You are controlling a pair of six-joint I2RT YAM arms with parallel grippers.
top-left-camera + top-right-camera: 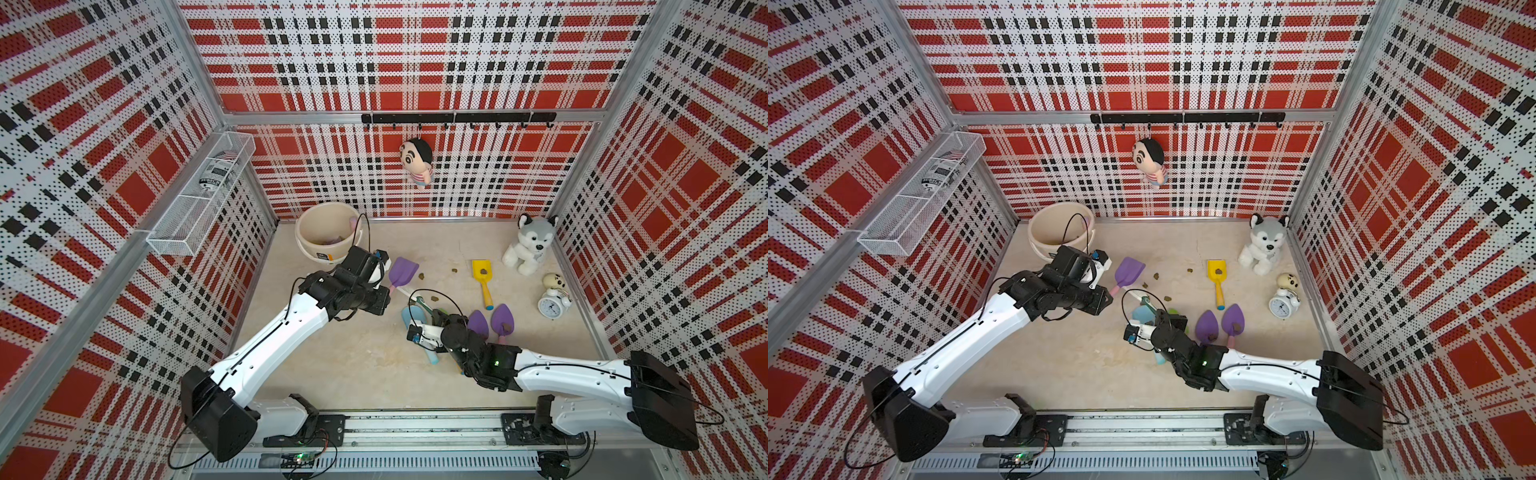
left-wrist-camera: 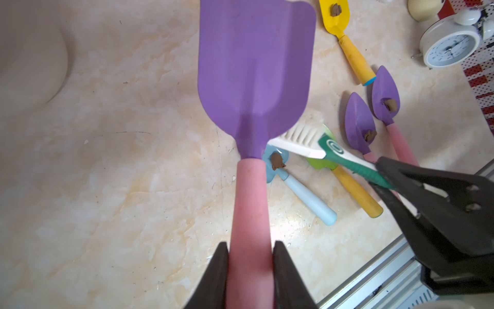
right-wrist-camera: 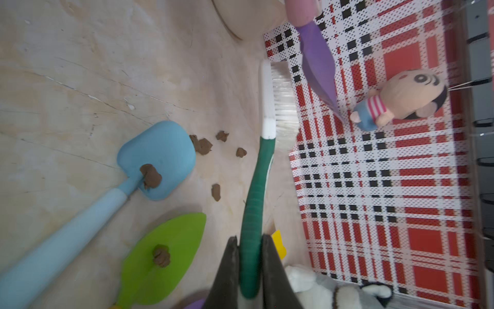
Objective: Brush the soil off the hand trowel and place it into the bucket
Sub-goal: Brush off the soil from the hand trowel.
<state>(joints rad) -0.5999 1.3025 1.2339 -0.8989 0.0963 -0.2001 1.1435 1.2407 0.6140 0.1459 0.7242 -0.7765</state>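
Purple trowel (image 2: 256, 67) looked clean, pink handle clamped in the left gripper (image 2: 250, 244); right gripper (image 3: 249, 238) clenched the brush (image 3: 267, 107). Next, probably: lift it over the bucket (image 1: 309, 251).

Both top views look steeply down from high above the purple trowel (image 1: 403, 270). Both wrist cameras see it close up.

Purple trowel (image 2: 254, 67): blade smooth, matt; pink handle matt, metal vs plastic can't tell. Brush (image 3: 254, 203): ribbed green rubbery grip, glossy white plastic neck, translucent bristles. Soil (image 3: 151, 176) lumps rough, clay-like. Tabletop (image 2: 107, 174) marble-look, semi-gloss, scratched. Bucket (image 1: 318, 224) smooth plastic. Husky (image 1: 530, 245) fuzzy cloth.
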